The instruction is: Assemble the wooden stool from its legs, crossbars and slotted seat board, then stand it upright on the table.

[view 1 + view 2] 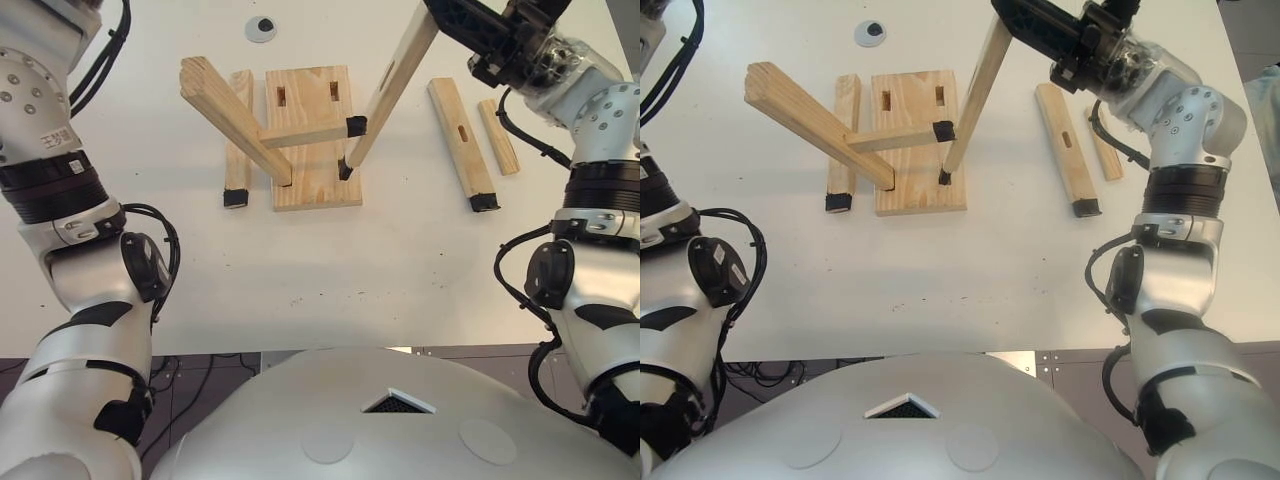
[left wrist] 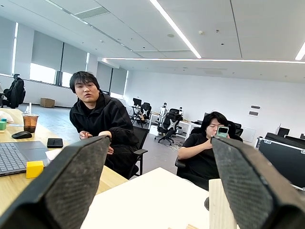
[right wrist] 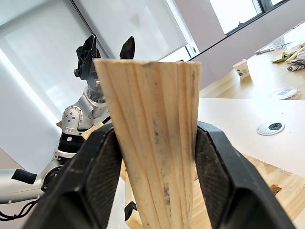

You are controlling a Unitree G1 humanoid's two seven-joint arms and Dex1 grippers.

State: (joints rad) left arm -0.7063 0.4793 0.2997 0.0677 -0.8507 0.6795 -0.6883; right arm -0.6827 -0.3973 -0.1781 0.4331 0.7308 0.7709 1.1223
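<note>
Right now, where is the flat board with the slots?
In the left eye view the seat board lies flat mid-table, under the leg the right claw holds, with a loose leg on its left.

Our left arm (image 1: 75, 250) and right arm (image 1: 600, 260) wear silver-grey rounded shells, ribbed black bands, black round joint caps and looping black cables. Towards the far edge of the table (image 1: 400, 260), small screws dot them. Our left gripper (image 2: 159, 162) has black, grainy fingers.

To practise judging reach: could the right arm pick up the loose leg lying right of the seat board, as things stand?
Probably not yet. The right claw is shut on the leaning leg, whose foot rests on the seat board, so it is busy. The loose leg itself lies uncovered nearby.
</note>
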